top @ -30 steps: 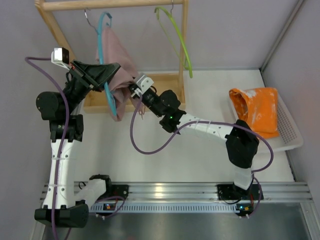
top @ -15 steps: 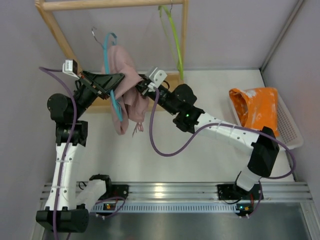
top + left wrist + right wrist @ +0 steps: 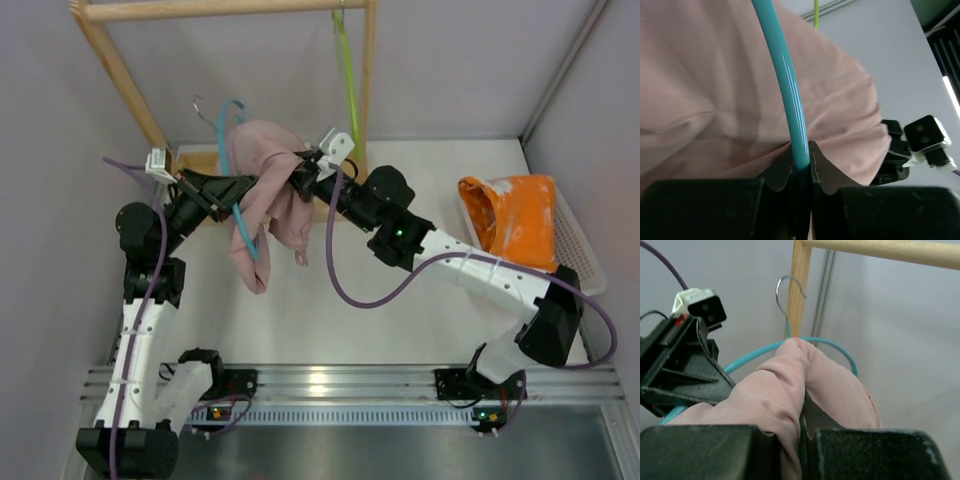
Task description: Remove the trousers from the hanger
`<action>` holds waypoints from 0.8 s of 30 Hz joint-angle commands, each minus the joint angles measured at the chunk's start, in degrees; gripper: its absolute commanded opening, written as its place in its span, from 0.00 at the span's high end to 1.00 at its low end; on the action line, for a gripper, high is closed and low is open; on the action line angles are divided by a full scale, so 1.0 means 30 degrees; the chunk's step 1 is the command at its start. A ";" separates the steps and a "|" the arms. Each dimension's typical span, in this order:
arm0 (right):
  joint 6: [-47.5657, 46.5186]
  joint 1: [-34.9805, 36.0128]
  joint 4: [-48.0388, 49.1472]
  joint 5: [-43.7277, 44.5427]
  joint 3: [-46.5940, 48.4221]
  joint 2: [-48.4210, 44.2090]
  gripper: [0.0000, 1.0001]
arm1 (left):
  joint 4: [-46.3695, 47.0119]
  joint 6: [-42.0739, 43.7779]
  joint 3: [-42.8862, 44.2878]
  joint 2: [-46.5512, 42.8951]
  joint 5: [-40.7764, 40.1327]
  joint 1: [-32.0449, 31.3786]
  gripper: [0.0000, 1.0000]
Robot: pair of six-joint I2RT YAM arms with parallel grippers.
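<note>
White bench [image 3: 300, 335], grey walls [image 3: 450, 60], far-left corner: left gripper [image 3: 800, 155] clenched on the teal hanger [image 3: 789, 85], right gripper [image 3: 802, 407] pinching the pink trousers [image 3: 270, 205] draped across it (orange trousers [image 3: 515, 215] sit in the basket [image 3: 588, 275], right edge).

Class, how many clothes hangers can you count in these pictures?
2. A teal plastic hanger, draped with the dusty pink cloth trousers, is clamped in the left hand; a lime green plastic hanger hangs from the wooden rail.

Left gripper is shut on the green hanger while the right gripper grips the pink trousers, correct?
No: the left gripper is shut on the teal hanger, as the left wrist view shows; the right gripper does grip the pink trousers.
</note>
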 commanded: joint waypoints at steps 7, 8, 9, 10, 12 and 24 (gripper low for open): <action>0.1544 -0.0372 0.2808 0.1203 0.2764 -0.3028 1.00 | -0.2696 0.3347 -0.3160 -0.1513 -0.0549 0.0150 1.00; 0.1719 -0.0401 0.2690 0.1203 0.3001 -0.3086 1.00 | -0.2960 0.3668 -0.3481 -0.1746 -0.0549 0.0150 1.00; 0.1866 -0.0460 0.2457 0.1232 0.3438 -0.3087 1.00 | -0.3572 0.3846 -0.3629 -0.1864 -0.0549 0.0150 1.00; 0.1897 -0.0460 0.2368 0.1233 0.3616 -0.3174 1.00 | -0.3897 0.4021 -0.3747 -0.1981 -0.0549 0.0179 1.00; 0.1926 -0.0489 0.2164 0.1029 0.4026 -0.3350 1.00 | -0.4685 0.4519 -0.4244 -0.2363 -0.0461 0.0179 1.00; 0.1516 -0.0724 0.1284 0.1701 0.5257 -0.4257 1.00 | -0.6273 0.5546 -0.5945 -0.2774 -0.0724 0.0179 1.00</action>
